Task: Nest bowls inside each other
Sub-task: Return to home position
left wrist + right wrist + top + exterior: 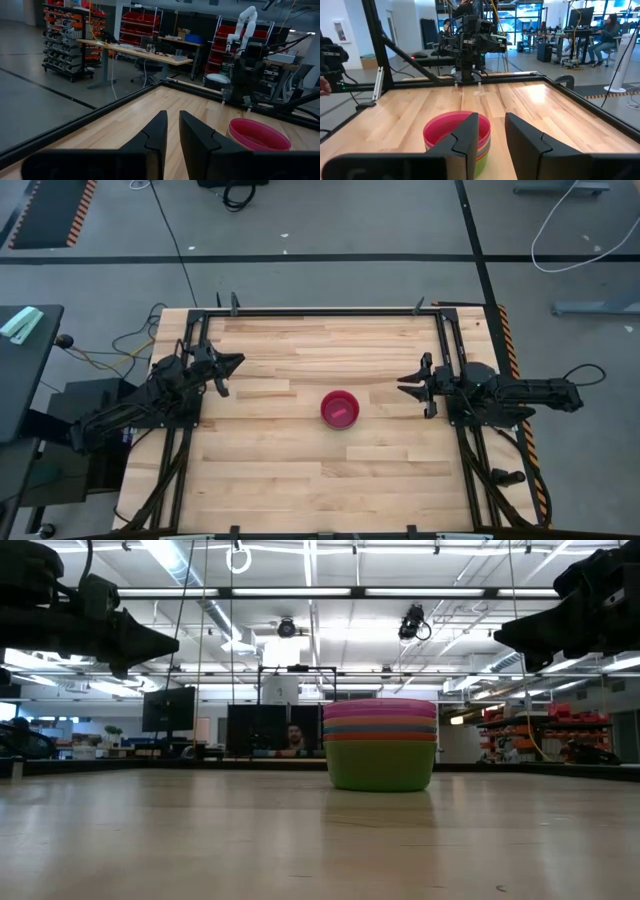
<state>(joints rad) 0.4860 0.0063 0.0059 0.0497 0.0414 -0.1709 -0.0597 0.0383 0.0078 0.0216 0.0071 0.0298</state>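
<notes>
- The bowls (339, 410) are nested in one stack near the middle of the table (300, 480). Green is at the bottom and pink on top.
- The left gripper (238, 362) hangs at the table's left side, well apart from the stack and pointing inward. Its fingers (155, 132) are nearly together, with only a thin slit between them, and grasp nothing.
- The right gripper (402, 386) hangs at the right side, facing the stack and nearer to it but clear of it. Its fingers (467, 132) are a little wider apart and also empty.
- In the low view both grippers are raised above the stack's rim.
</notes>
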